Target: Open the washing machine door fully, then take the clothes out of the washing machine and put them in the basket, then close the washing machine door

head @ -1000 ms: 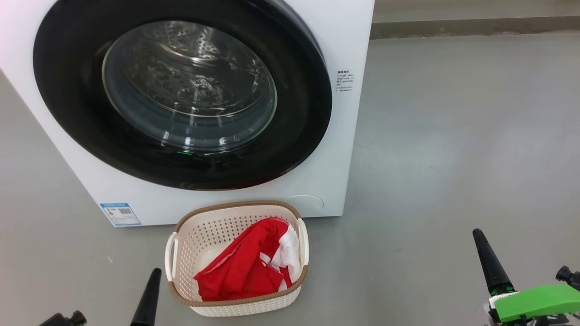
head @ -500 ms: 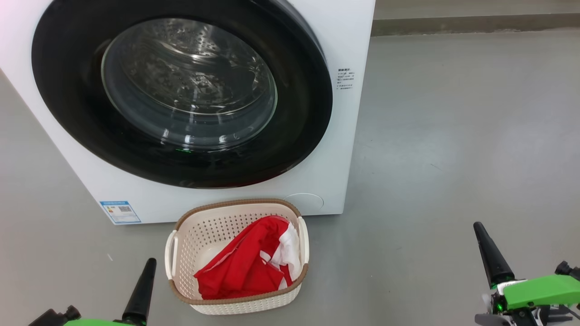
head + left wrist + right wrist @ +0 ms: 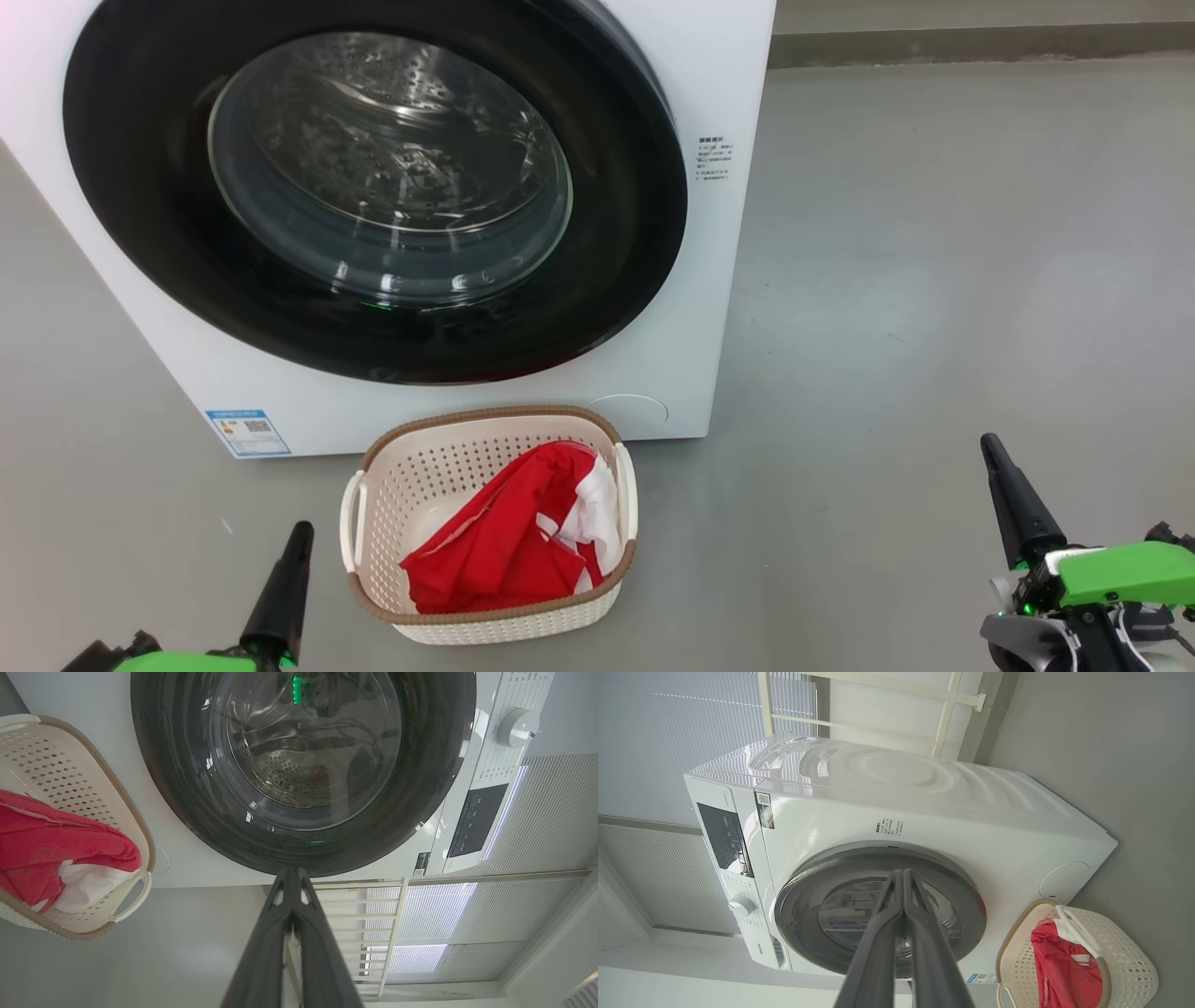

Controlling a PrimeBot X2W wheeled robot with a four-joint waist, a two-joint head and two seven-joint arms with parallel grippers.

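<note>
The white washing machine [image 3: 695, 280] fills the upper left of the head view, and its round black door [image 3: 140, 233] lies flat against the front, shut. Through the glass window [image 3: 387, 168] I see bare steel drum. The cream basket [image 3: 439, 467] stands on the floor right in front of it, with the red and white clothes [image 3: 504, 551] piled inside. My left gripper [image 3: 301, 532] is shut and empty, low at the basket's left. My right gripper [image 3: 990, 448] is shut and empty, far to the basket's right. Both wrist views show the fingers pressed together, pointing at the door [image 3: 187, 788] [image 3: 808, 891].
Grey floor [image 3: 934, 280] spreads wide to the right of the machine. A blue label [image 3: 247, 431] sits at the machine's lower left corner. White blinds and a pale railing [image 3: 397, 914] stand behind the machine. The control panel with its dial [image 3: 740, 905] is on the machine's top front.
Both grippers have come further up into the head view, and more of their green wrists shows. The whole picture has slid slightly, so the camera moved. Door, basket and clothes stay put.
</note>
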